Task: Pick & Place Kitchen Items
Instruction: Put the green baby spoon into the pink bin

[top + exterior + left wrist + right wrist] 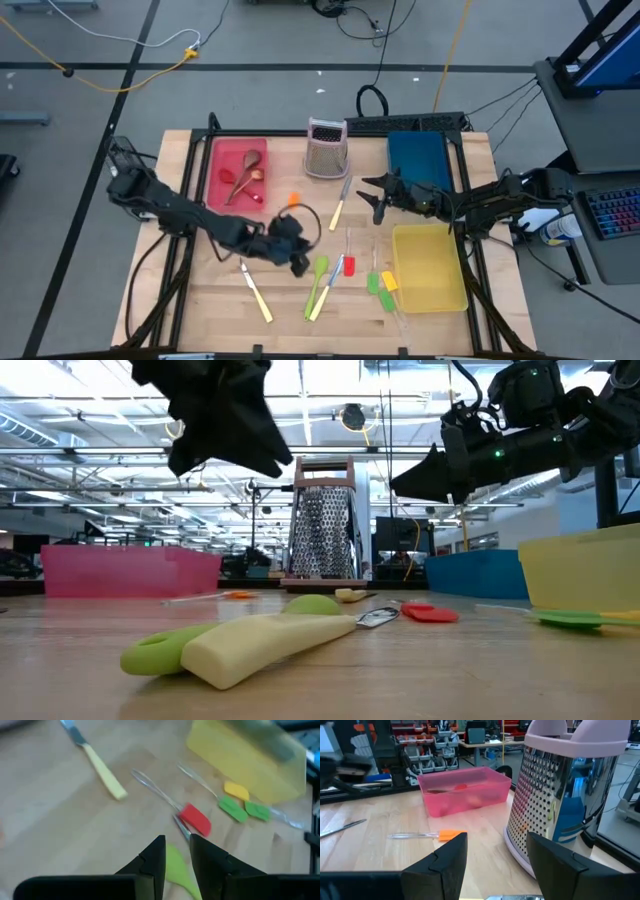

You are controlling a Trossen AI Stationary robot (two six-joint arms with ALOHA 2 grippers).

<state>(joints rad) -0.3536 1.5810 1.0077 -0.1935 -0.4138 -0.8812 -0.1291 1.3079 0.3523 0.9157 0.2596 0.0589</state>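
Slim utensils lie flat on the wooden table: a green spoon (pixel 318 278) with a cream-handled knife (pixel 326 292) beside it, a red-headed spatula (pixel 348 263), green and yellow spatulas (pixel 381 286), another cream knife (pixel 256 291), a third knife (pixel 338 206) and an orange spatula (pixel 293 200). Brown and red spoons (pixel 243 174) lie in the red tray (pixel 222 150). My left gripper (pixel 300 262) hovers above the green spoon (pixel 176 866) and close to the red spatula (pixel 196 819); it is open by a narrow gap and empty. My right gripper (pixel 372 197) is half open and empty in the air, facing the grater.
The metal box grater (pixel 327 148) stands upright at the far middle of the table, just ahead of my right gripper (pixel 495 862). The blue tray (pixel 418 156) and yellow tray (pixel 430 266) lie on the right. Cables and a desk lie beyond the table's edges.
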